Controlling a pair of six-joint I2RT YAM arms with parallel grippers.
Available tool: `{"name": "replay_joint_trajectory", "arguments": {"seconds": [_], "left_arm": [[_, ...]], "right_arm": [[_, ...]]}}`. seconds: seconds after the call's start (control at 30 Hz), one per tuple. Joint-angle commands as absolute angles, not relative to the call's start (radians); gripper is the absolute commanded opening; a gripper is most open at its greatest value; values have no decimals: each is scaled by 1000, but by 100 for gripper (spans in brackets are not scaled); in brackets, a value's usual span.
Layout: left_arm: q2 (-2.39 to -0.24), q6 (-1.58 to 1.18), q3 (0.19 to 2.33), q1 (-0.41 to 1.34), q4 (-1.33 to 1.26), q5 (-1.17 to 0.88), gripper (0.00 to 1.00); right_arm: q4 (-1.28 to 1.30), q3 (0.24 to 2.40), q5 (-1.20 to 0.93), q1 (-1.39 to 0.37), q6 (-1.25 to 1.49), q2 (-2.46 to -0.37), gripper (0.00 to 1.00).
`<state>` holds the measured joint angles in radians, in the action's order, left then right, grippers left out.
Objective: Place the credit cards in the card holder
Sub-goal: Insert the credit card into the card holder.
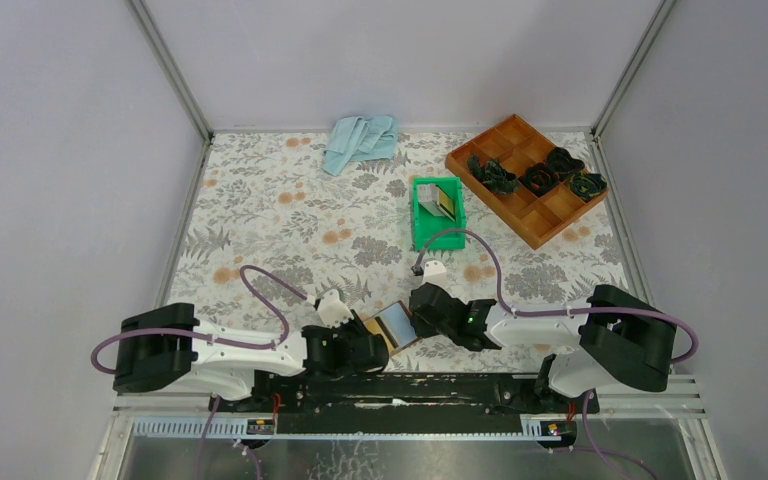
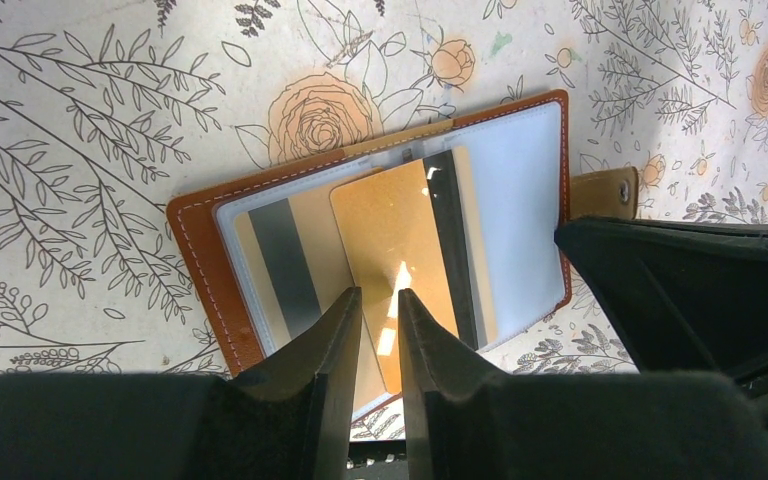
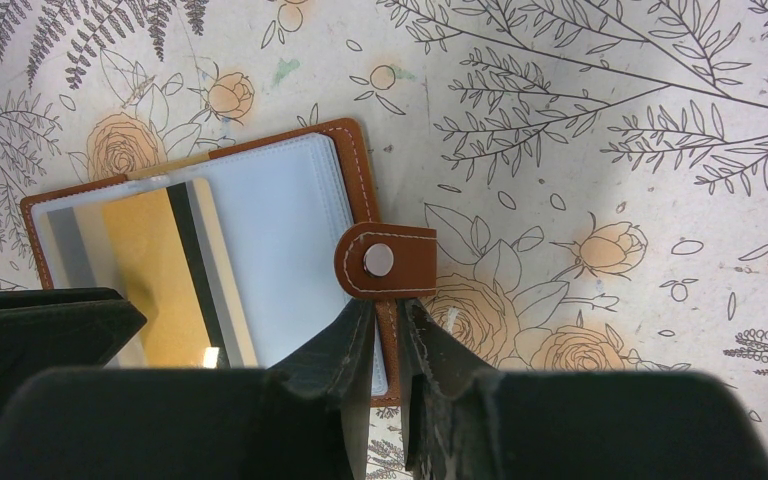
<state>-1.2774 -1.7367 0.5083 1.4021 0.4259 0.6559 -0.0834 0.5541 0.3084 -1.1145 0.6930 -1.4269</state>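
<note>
Because the card holder [image 2: 205, 268] is a floppy fold of leather that could slide or flip shut under a push, the right gripper [image 3: 388, 308] is closed on its open edge just below the snap tab [image 3: 385, 262], pinning it flat and spread on the flowered table [image 1: 280, 220]. That leaves the clear pockets facing up for the other arm.

The left gripper [image 2: 378, 300] has its jaws drawn narrow on the near end of a gold card [image 2: 390, 225] with a dark stripe. Gripping it by the short edge leaves the far end free to lead into a pocket. This card lies over the middle of the holder, slightly slanted; whether its tip is already under the plastic cannot be told. Just beside it, a striped card [image 2: 280, 265] sits inside a pocket.

The holder lies at the near edge of the table, between the two arms. More cards [image 1: 444, 200] stand in the green bin [image 1: 425, 232] farther back, well apart, so the job looks partway through.
</note>
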Motion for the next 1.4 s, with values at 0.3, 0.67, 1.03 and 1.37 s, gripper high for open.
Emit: {"name": "replay_joint_trajectory", "arguments": {"seconds": [0.3,0.67,1.03,1.37], "left_arm": [[-1306,-1740,505,1437,453,669,28],[-1317,-1755,490,1440,431,670,29],[-1325,-1743,507,1442,431,699,30],[-1327,-1742,515,1443,431,718,30]], "right_arm": [[56,516,310,-1121,672,-1470,19],[56,517,308,-1125,673,-1466,19],[58,523,312,-1135,678,-1472,19],[61,528,315,-1142,681,-1477,19]]}}
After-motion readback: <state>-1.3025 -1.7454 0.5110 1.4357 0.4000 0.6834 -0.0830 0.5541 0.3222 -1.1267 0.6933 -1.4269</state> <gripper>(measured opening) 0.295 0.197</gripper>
